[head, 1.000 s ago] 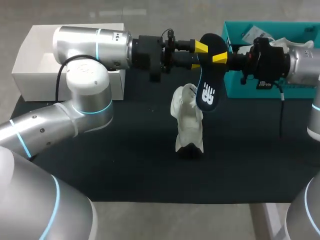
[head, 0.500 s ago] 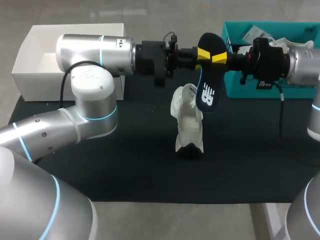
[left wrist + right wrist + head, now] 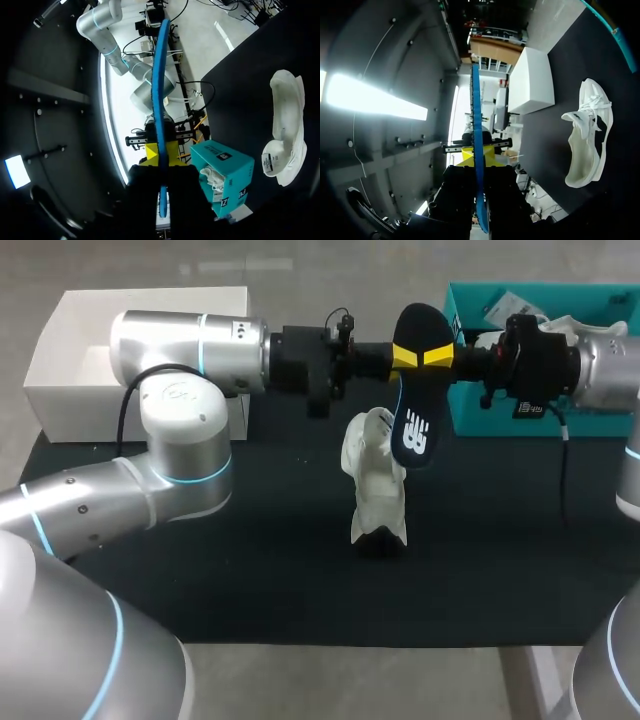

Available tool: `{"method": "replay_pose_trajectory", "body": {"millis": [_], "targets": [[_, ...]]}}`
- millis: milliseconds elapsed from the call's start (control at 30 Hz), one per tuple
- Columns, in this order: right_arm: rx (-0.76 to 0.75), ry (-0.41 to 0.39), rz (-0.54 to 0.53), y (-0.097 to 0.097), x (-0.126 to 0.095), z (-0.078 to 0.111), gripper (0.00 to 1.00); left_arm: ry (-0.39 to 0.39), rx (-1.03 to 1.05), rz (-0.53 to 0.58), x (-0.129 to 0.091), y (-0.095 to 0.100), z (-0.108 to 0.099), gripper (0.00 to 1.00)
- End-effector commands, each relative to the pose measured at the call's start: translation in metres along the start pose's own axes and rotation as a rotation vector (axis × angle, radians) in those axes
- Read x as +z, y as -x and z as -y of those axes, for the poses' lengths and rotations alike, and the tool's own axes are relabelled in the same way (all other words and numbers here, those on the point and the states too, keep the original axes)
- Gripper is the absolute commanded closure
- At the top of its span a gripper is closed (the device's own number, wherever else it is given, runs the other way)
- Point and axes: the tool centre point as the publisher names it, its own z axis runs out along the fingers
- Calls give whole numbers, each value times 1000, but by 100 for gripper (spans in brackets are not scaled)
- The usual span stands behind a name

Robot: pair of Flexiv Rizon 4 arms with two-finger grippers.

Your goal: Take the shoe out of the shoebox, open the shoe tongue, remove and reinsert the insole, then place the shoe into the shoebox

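I have the dark insole (image 3: 415, 400) held in the air above the black mat (image 3: 250, 570), gripped from both sides. My left gripper (image 3: 403, 357) is pinched on it from the left and my right gripper (image 3: 437, 356) from the right, their yellow tips almost meeting across its upper part. In both wrist views it runs edge-on between the fingers. The white shoe (image 3: 375, 485) lies on the mat just under the insole's hanging end. The teal shoebox (image 3: 480, 420) sits behind my right arm, and a white box (image 3: 60, 390) sits behind my left.
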Motion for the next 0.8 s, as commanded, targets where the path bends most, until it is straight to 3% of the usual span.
{"method": "replay_pose_trajectory", "body": {"millis": [33, 67, 100, 133, 167, 400, 633, 800], "targets": [[-1, 2, 2, -1, 0, 1, 100, 3, -8, -13, 1, -2, 2, 100], [-1, 2, 2, -1, 0, 1, 100, 2, -15, -15, 1, -3, 3, 100], [0, 2, 3, -1, 0, 1, 84, 3, -23, -15, 2, -3, 3, 100], [2, 6, 8, -1, 0, 1, 51, 6, -39, -13, 2, -2, 5, 100], [2, 8, 10, -1, -1, 1, 0, 8, -49, -11, 1, -2, 5, 100], [8, 45, 33, 6, -13, 2, 0, 55, -141, -4, -8, -1, 10, 100], [-9, 64, 157, 4, -38, 5, 0, 76, -193, -15, -23, -4, 12, 100], [-9, 64, 157, 4, -38, 5, 0, 93, -225, -21, -26, -6, 14, 100]]}}
